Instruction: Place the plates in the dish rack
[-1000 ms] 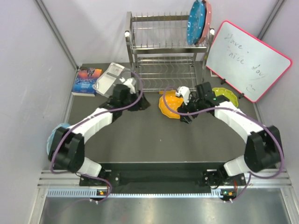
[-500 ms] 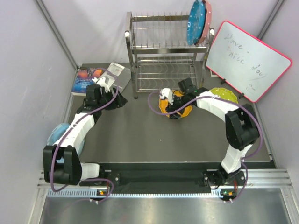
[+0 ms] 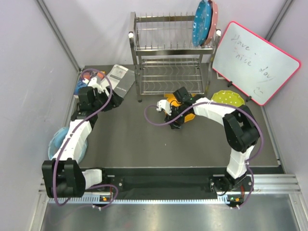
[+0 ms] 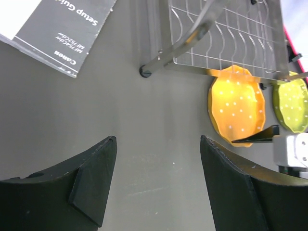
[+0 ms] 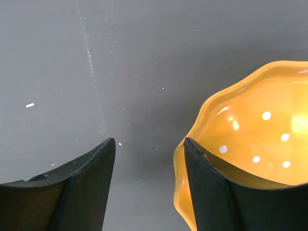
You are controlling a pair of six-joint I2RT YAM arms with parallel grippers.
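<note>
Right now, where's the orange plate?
Top view: orange plate lies on the table just in front of the dish rack, left of the yellow-green plate, right gripper at its rim.

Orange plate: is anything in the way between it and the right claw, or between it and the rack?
Nothing visible. The right gripper sits at the rim of the orange plate, jaws open. The dish rack stands just behind, with only the blue plate and pink plate in its right-end slots.
</note>
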